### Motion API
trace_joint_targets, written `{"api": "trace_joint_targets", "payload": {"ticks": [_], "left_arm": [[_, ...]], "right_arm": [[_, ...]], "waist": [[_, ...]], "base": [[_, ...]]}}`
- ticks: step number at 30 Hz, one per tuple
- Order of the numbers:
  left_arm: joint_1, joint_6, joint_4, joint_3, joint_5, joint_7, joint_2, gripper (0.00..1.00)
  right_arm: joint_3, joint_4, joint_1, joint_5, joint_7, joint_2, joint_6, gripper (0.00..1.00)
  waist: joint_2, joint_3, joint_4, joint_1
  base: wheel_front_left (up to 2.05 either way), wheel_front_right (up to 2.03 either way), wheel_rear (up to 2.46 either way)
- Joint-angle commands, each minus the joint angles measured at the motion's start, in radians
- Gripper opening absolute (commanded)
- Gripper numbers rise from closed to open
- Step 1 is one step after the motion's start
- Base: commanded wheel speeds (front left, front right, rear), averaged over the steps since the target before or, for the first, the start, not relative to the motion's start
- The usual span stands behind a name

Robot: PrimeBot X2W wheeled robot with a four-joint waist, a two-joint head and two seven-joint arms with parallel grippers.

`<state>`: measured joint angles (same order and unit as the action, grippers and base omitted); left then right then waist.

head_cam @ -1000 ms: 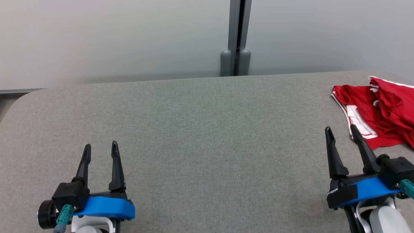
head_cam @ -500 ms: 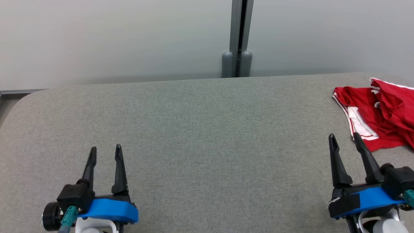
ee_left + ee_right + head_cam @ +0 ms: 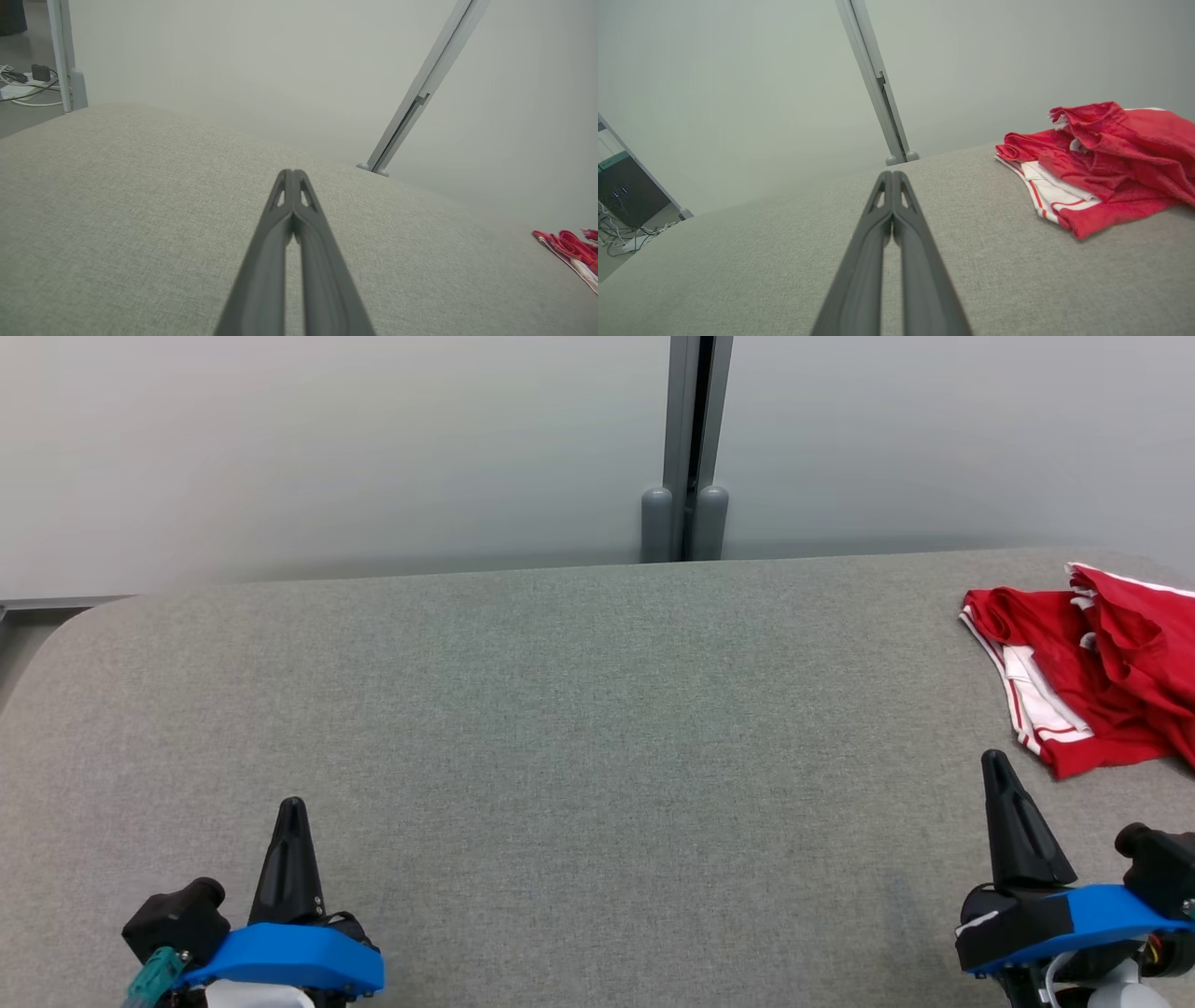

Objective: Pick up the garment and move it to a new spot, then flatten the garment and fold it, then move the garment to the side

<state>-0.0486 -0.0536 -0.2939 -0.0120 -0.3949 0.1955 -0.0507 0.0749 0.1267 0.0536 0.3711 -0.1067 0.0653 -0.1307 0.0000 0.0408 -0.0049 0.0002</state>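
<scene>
The garment (image 3: 1092, 672) is red with white trim and lies crumpled at the far right of the grey table (image 3: 579, 709); it appears too in the right wrist view (image 3: 1101, 163) and at the edge of the left wrist view (image 3: 570, 249). My right gripper (image 3: 995, 761) sits at the lower right, just in front and to the left of the garment, shut with nothing in it (image 3: 893, 176). At the lower left my left gripper (image 3: 291, 803) is shut on nothing as well (image 3: 291, 173), far from the garment.
A pale partition wall with a grey vertical post (image 3: 686, 439) runs behind the table's far edge. The table's left corner is rounded (image 3: 65, 625). Cables and a power strip (image 3: 23, 84) lie on the floor beyond the left end.
Both grippers have gone from open to shut and have drawn back toward the bottom of the head view. The garment lies as before.
</scene>
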Motion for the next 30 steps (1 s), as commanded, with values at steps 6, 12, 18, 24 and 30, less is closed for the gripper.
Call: {"api": "trace_joint_targets", "payload": {"ticks": [6,12,18,24,30], "left_arm": [[-0.031,-0.012,0.024,0.016,-0.136,-0.03,-0.001,0.0],[-0.034,-0.018,0.027,0.025,-0.232,-0.054,-0.001,0.0],[-0.036,-0.023,0.029,0.033,-0.307,-0.074,-0.001,0.0],[-0.04,-0.028,0.032,0.042,-0.392,-0.096,-0.001,0.0],[-0.043,-0.033,0.034,0.051,-0.472,-0.116,0.0,0.0]], "right_arm": [[0.007,-0.001,0.021,0.141,0.023,-0.002,0.0,0.0],[0.01,0.009,0.025,0.239,0.04,-0.003,0.0,0.0],[0.012,0.017,0.028,0.315,0.054,-0.004,0.0,0.0],[0.014,0.026,0.032,0.402,0.069,-0.005,0.0,0.0],[0.017,0.035,0.035,0.483,0.084,-0.006,0.0,0.0]], "waist": [[0.0,-0.002,0.0,-0.0001],[0.0,-0.004,0.001,-0.0001],[0.0,-0.006,0.001,-0.0001],[0.0,-0.008,0.001,-0.0001],[0.0,-0.01,0.001,-0.0001]], "base": [[0.0,0.0,0.0],[0.0,0.0,0.0],[0.0,0.0,0.0],[0.0,0.0,0.0],[0.0,0.0,0.0]]}}
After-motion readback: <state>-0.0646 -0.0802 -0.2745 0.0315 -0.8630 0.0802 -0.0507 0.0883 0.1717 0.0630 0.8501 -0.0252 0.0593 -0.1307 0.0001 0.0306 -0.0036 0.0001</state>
